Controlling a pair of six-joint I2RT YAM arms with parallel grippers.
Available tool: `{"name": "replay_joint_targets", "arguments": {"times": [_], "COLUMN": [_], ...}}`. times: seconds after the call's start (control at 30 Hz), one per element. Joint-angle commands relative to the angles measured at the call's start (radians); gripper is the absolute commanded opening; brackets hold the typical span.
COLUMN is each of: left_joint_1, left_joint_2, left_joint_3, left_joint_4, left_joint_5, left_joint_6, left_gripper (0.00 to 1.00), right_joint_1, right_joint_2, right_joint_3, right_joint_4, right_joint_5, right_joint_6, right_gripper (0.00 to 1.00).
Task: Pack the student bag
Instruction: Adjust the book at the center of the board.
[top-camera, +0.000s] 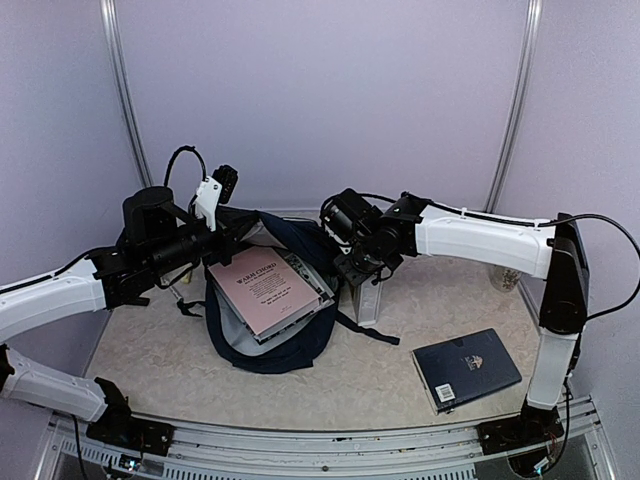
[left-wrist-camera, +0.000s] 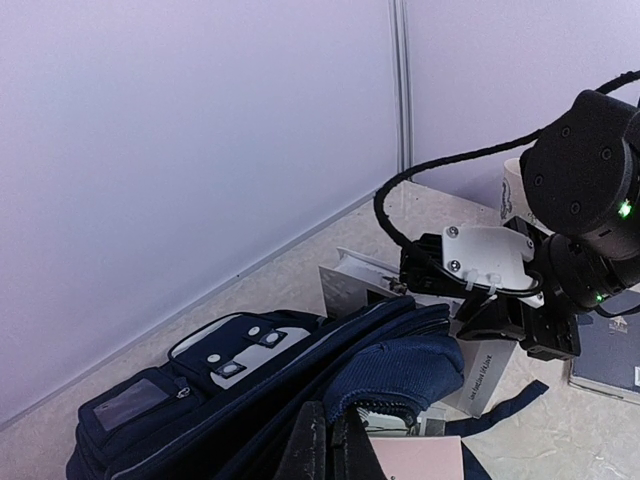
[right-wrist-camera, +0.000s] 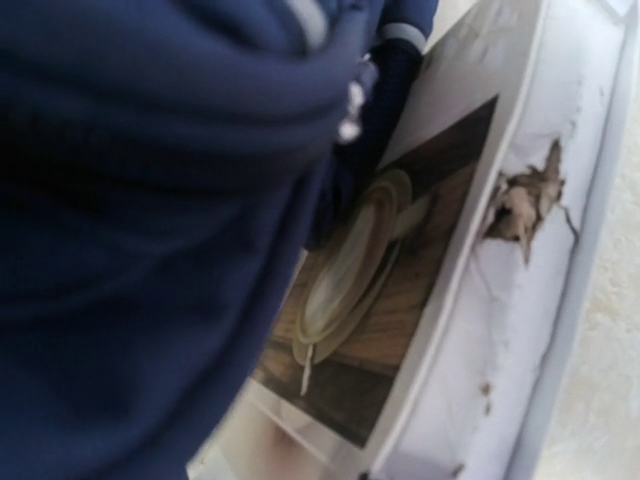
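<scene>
The student bag (top-camera: 262, 345), a dark navy backpack, lies open in the middle of the table, with a pink book (top-camera: 262, 285) lying on other books in its mouth. My left gripper (top-camera: 222, 243) is at the bag's far left rim. In the left wrist view its fingers (left-wrist-camera: 322, 445) are pressed together on the bag's navy fabric (left-wrist-camera: 430, 375). My right gripper (top-camera: 352, 272) hangs at the bag's right side over an upright white book (top-camera: 367, 300). The right wrist view shows only navy fabric (right-wrist-camera: 150, 220) and a cover with a photo of plates (right-wrist-camera: 400, 270); its fingers are hidden.
A flat navy hardcover book (top-camera: 466, 368) lies on the table at the near right. A pale cup (top-camera: 503, 278) stands behind the right arm by the wall. Black straps (top-camera: 365, 330) trail from the bag toward the right.
</scene>
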Motion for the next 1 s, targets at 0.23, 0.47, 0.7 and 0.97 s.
{"name": "replay_joint_targets", "arguments": {"times": [0.23, 0.47, 0.7, 0.97], "left_joint_1": [-0.003, -0.003, -0.003, -0.001], "left_joint_2": [-0.014, -0.012, -0.008, -0.007], "left_joint_3": [0.05, 0.051, 0.051, 0.052], "left_joint_4": [0.072, 0.072, 0.071, 0.071], "left_joint_5": [0.024, 0.025, 0.028, 0.029], "left_joint_6": [0.005, 0.007, 0.007, 0.007], "left_gripper": [0.0, 0.0, 0.0, 0.0], "right_joint_1": [-0.004, -0.004, -0.003, -0.003], "right_joint_2": [0.031, 0.038, 0.037, 0.029], "right_joint_3": [0.015, 0.024, 0.036, 0.062], "right_joint_4": [-0.011, 0.003, 0.013, 0.017], "right_joint_5": [-0.021, -0.024, -0.024, -0.028], "right_joint_6": [-0.008, -0.019, -0.027, -0.036], "right_gripper": [0.3, 0.57, 0.63, 0.64]}}
